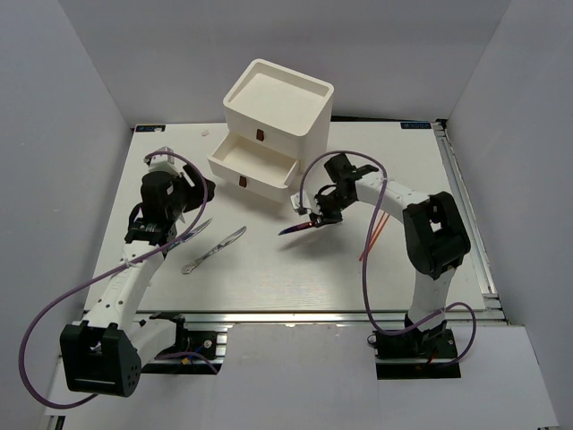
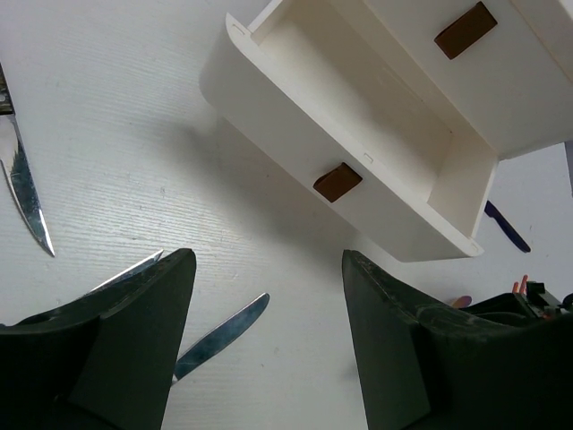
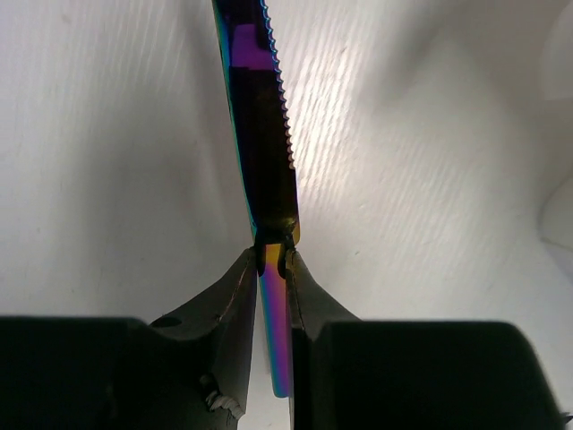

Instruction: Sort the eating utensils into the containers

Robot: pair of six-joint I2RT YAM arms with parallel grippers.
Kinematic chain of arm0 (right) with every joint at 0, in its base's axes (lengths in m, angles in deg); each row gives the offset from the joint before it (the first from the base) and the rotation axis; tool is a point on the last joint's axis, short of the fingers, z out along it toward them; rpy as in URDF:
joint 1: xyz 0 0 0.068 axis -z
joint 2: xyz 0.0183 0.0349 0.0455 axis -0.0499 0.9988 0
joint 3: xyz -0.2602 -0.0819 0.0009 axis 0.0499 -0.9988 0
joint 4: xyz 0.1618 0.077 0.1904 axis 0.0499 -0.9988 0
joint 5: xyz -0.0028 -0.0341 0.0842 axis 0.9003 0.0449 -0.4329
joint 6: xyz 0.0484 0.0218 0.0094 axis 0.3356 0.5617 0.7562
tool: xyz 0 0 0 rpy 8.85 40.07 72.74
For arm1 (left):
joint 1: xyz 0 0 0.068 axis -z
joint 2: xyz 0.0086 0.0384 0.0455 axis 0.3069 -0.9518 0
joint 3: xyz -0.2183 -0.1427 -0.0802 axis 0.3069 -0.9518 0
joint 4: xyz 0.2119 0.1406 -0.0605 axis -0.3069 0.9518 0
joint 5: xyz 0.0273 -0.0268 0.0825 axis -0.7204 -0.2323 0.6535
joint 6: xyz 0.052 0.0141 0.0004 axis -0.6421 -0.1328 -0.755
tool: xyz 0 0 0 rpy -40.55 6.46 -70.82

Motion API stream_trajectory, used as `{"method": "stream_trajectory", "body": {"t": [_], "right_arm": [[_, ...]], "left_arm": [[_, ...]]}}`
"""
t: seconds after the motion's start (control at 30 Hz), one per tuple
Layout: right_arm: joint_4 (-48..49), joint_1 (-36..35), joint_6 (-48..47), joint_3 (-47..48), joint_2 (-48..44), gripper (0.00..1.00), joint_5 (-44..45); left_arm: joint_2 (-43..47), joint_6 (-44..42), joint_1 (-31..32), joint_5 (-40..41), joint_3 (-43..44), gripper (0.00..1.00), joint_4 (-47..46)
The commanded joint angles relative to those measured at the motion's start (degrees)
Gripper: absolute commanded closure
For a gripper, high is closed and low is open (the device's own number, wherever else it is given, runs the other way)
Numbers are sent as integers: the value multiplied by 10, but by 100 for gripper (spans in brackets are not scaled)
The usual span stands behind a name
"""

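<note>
My right gripper (image 1: 315, 218) is shut on an iridescent purple-blue knife (image 3: 260, 152) and holds it above the table, just right of the drawer unit (image 1: 277, 103); its blade (image 1: 294, 229) points left. The unit's bottom drawer stands pulled open and the one above it is shut, each with a dark red pull (image 2: 337, 182). My left gripper (image 1: 192, 199) is open and empty, left of the drawers (image 2: 358, 152). Silver knives (image 1: 215, 249) lie on the table below it; blades show in the left wrist view (image 2: 219, 336). Two orange chopsticks (image 1: 374, 235) lie by the right arm.
Grey walls close in the white table (image 1: 295, 278) on three sides. A metal rail runs along the table's right edge (image 1: 466, 206). Another silver blade (image 2: 22, 188) lies at the left of the left wrist view. The right arm's cable (image 1: 369, 269) hangs over the table.
</note>
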Motion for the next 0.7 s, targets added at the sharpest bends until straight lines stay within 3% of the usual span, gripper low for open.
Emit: {"method": "stream_trajectory", "body": {"t": [0.0, 0.27, 0.5, 0.67], "right_arm": [[-2, -3, 40, 48, -24, 100, -81], [-28, -18, 116, 164, -19, 100, -170], [96, -39, 358, 301, 4, 100, -197], [198, -60, 505, 354, 40, 100, -126]], "left_arm": [[10, 2, -4, -6, 4, 23, -7], [8, -2, -8, -3, 9, 23, -3], [3, 0, -11, -5, 14, 23, 5], [2, 1, -13, -4, 21, 23, 11]]}}
